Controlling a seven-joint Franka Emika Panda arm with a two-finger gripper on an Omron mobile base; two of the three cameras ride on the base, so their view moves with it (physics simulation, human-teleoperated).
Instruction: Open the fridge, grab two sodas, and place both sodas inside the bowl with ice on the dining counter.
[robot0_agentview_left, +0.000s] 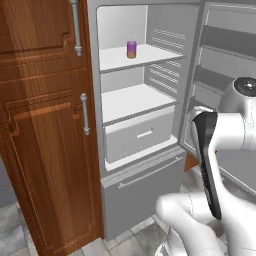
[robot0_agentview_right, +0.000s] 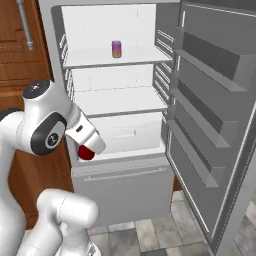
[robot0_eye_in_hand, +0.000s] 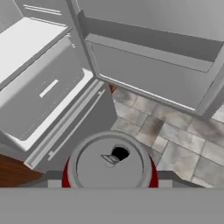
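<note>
The fridge (robot0_agentview_left: 120, 25) stands open, its door (robot0_agentview_right: 210, 100) swung out to the right. One purple and orange-brown soda (robot0_agentview_left: 131, 49) stands upright on the top white shelf, also seen in the right base view (robot0_agentview_right: 116, 49). My gripper (robot0_agentview_right: 89, 146) hangs in front of the fridge's white drawer, shut on the red soda (robot0_agentview_right: 86, 154). In the hand view that red soda (robot0_eye_in_hand: 109, 164) shows its grey lid and pull tab between my fingertips (robot0_eye_in_hand: 52, 177), above the lower freezer front. The bowl and the dining counter are out of view.
A brown wooden cabinet (robot0_agentview_left: 45, 140) with steel handles flanks the fridge on the left. The open door's grey racks (robot0_eye_in_hand: 153, 65) stand close on the right. Grey tiled floor (robot0_eye_in_hand: 175, 140) lies below. My own white arm (robot0_agentview_left: 215, 150) crosses the lower right.
</note>
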